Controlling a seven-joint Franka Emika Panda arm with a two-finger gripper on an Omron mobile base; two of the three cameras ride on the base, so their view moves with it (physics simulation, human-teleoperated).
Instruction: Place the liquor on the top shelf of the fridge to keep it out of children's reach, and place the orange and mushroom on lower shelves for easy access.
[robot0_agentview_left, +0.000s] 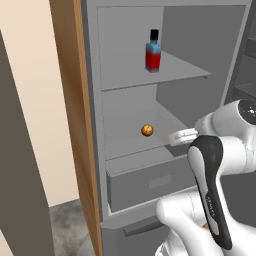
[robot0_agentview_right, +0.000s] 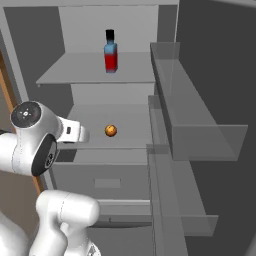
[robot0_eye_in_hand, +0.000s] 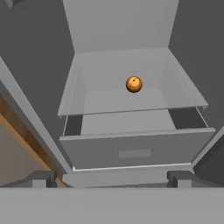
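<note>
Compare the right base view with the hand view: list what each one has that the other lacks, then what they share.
Right base view alone: the blue-and-red flat-sided liquor bottle with a black cap, upright on the highest flat grey shelf board, and the clear door bins at right.
Hand view alone: a close view of the open end effector, its dark fingertips spread wide and holding nothing.
Both: the small round orange ball resting on a lower flat grey shelf board, with the grey box drawer beneath it.

Fridge (robot0_agentview_left: 90, 150) open, mid-frame. Lower shelf (robot0_eye_in_hand: 118, 98) mostly bare, only orange (robot0_eye_in_hand: 134, 84) sitting centre-right. Top shelf (robot0_agentview_left: 175, 70) has liquor (robot0_agentview_left: 153, 51) upper centre, room either side. Drawer (robot0_eye_in_hand: 135, 151) juts out below.
</note>
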